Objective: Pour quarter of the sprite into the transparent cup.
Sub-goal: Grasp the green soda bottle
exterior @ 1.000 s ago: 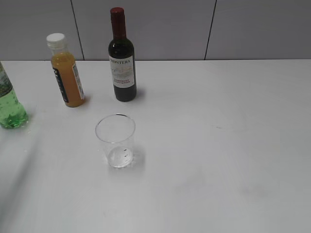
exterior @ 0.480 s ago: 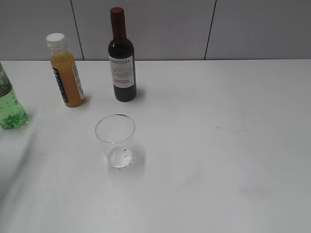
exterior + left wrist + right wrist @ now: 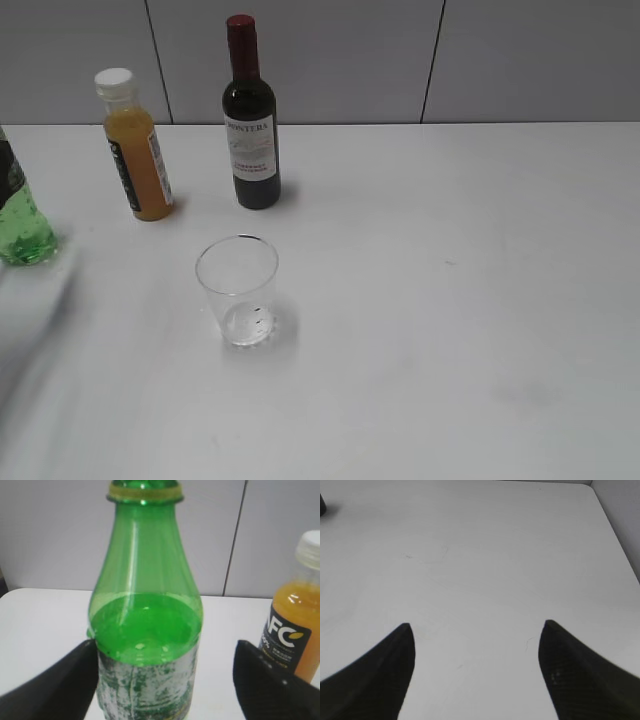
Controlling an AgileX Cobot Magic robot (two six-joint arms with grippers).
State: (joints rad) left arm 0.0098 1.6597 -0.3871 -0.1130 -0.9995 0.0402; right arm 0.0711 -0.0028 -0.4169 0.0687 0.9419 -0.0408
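Left gripper (image 3: 165, 680) jaws spread around sprite bottle (image 3: 145, 630), left one not yet touching label. Advised: close squarely on label band, keep upright, clear cup (image 3: 238, 290).

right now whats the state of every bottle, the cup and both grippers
sprite: upright, uncapped, partly full
left gripper: open, fingers either side of the sprite
transparent cup: upright, empty
orange juice bottle: upright, white cap on
wine bottle: upright, sealed
right gripper: open, holding nothing
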